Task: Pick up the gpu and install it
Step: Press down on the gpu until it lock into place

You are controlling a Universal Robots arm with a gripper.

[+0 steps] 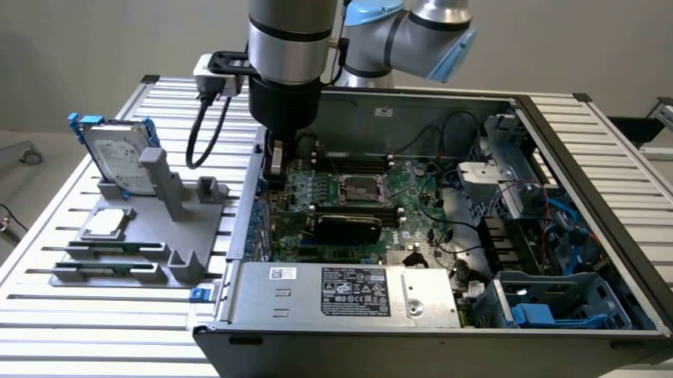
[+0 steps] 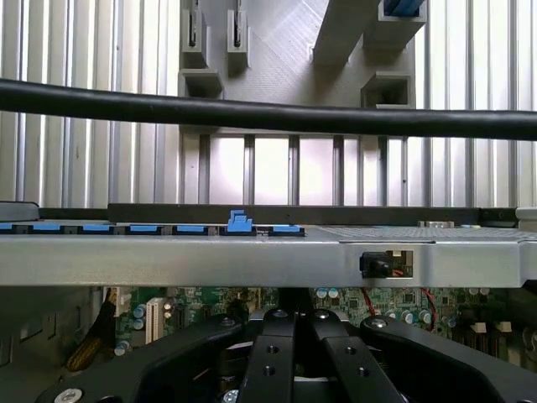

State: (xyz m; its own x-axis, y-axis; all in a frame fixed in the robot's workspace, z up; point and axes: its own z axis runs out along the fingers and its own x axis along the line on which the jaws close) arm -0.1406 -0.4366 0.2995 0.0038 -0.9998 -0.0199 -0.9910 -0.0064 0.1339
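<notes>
The fingers [image 2: 270, 348] are pressed together, nothing seen between them, just inside the rear wall [image 2: 210, 262] of the computer case [image 1: 589, 150]. What looks like the gpu [image 1: 349, 227], black cooler showing, stands on the motherboard [image 1: 421, 197] at about five o'clock from them in the exterior view. I judge they should stay plumb and clear of the blue latches [image 2: 239, 223]; the power supply label [image 1: 355, 290] is too fine to read.

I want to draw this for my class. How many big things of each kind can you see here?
Robot arm: 1
Open computer case: 1
Grey holder: 1
Hard drive in a blue frame: 1
Total: 4
</notes>
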